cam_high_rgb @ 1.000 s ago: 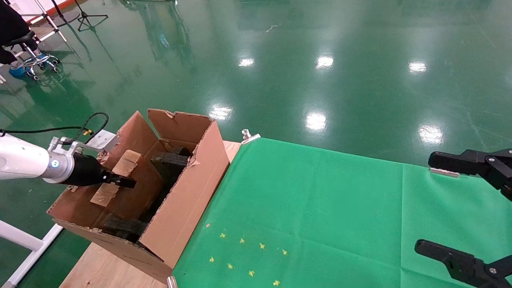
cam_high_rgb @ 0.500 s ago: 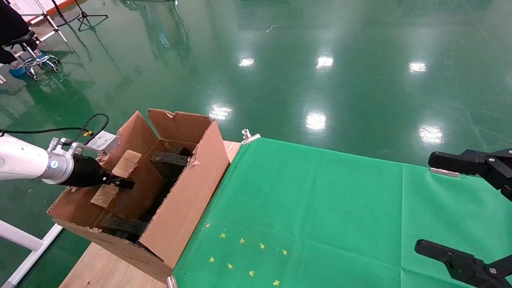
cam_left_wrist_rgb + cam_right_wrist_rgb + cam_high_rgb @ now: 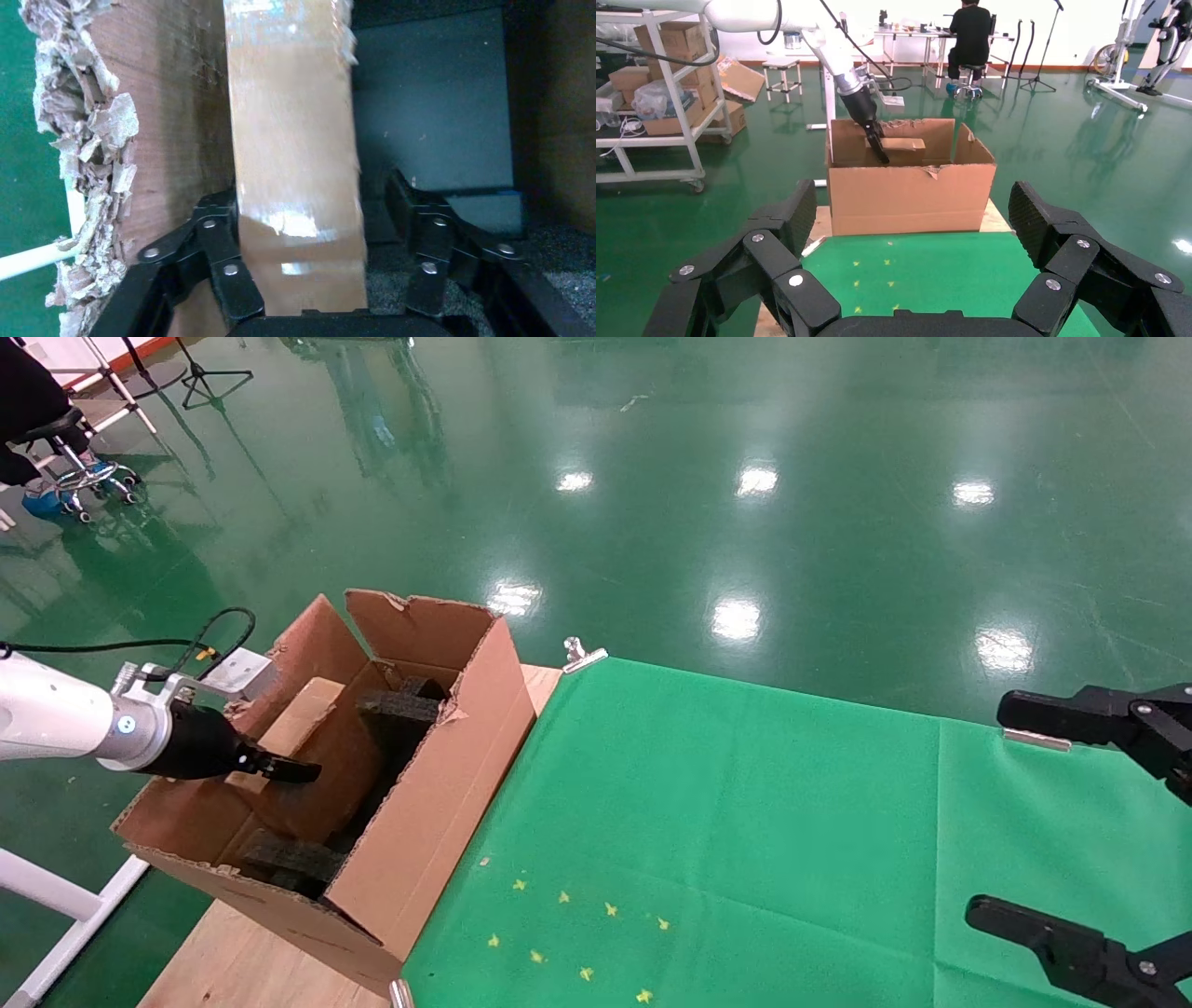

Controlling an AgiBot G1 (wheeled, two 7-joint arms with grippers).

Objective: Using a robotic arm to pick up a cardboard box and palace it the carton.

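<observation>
Left hand (image 3: pixel 279 768) now spread apart around the cardboard box (image 3: pixel 291 728), which has tipped lower inside the carton (image 3: pixel 438 803); release looks done; right hand (image 3: pixel 1071 822) idle, open.

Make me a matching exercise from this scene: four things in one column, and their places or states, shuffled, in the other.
Things:
1. cardboard box
2. carton
3. left pincer
4. right pincer

Places or states:
A. open, idle above the green cloth at the robot's right
B. stands on the wooden table, flaps up, black foam inside
C. tape-wrapped, tilted inside the carton
D. reaches into the carton, open, one finger on each side of the small box

Pairs: 1-C, 2-B, 3-D, 4-A
</observation>
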